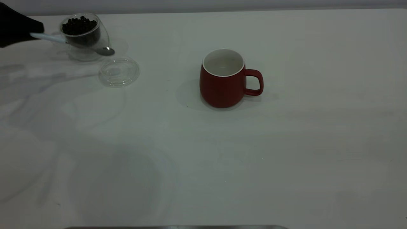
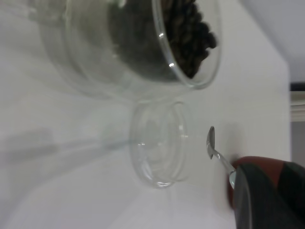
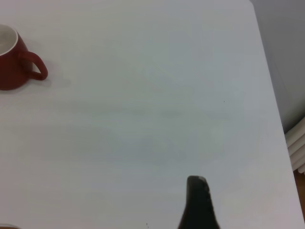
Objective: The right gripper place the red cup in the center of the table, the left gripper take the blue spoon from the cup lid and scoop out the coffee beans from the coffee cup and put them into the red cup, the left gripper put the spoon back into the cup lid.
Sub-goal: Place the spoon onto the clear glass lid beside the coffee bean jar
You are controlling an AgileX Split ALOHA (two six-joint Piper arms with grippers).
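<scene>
Left gripper (image 1: 31, 35) pinches the pale blue-handled metal spoon (image 1: 63, 39) level beside the clear glass cup (image 1: 84, 36) of dark coffee beans (image 1: 79, 26), about to be set down on the clear lid; the red mug (image 1: 224, 79) waits mid-table.

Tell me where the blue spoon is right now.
In the exterior view, the blue spoon is at the far left, held by the left gripper in front of the coffee cup, its bowl just above the cup lid.
</scene>
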